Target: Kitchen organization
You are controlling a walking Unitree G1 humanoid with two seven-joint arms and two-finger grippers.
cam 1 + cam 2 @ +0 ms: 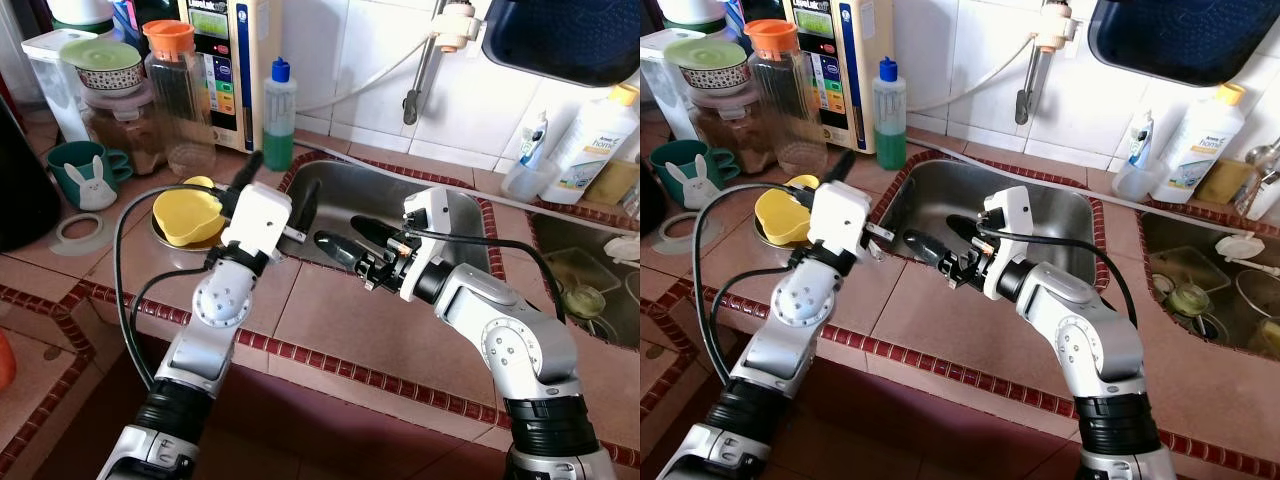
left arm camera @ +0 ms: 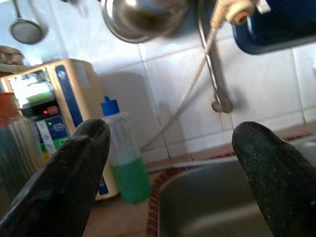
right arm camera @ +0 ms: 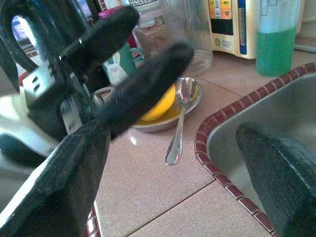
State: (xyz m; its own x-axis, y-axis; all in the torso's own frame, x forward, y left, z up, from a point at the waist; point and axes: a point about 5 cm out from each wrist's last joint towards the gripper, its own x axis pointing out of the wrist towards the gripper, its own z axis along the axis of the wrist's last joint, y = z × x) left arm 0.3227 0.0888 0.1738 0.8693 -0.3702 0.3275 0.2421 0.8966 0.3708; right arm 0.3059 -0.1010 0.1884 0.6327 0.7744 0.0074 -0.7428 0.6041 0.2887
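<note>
My left gripper (image 1: 280,182) is open and empty over the counter at the left rim of the steel sink (image 1: 400,200). It points toward the back wall and a bottle of green liquid (image 2: 126,168). Just left of it, a yellow bowl (image 1: 187,214) lies in a shallow metal dish (image 3: 185,106) with a spoon (image 3: 178,123) leaning on the rim. My right gripper (image 1: 338,232) is open over the sink's front left corner. Its fingers (image 3: 64,182) aim left at the left gripper and the dish, holding nothing.
Along the back of the counter stand a teal bunny mug (image 1: 85,175), a glass pitcher with an orange lid (image 1: 175,90), a water purifier (image 1: 225,60) and the faucet hose (image 1: 425,70). A detergent bottle (image 1: 595,140) and a second basin (image 1: 580,270) are at the right.
</note>
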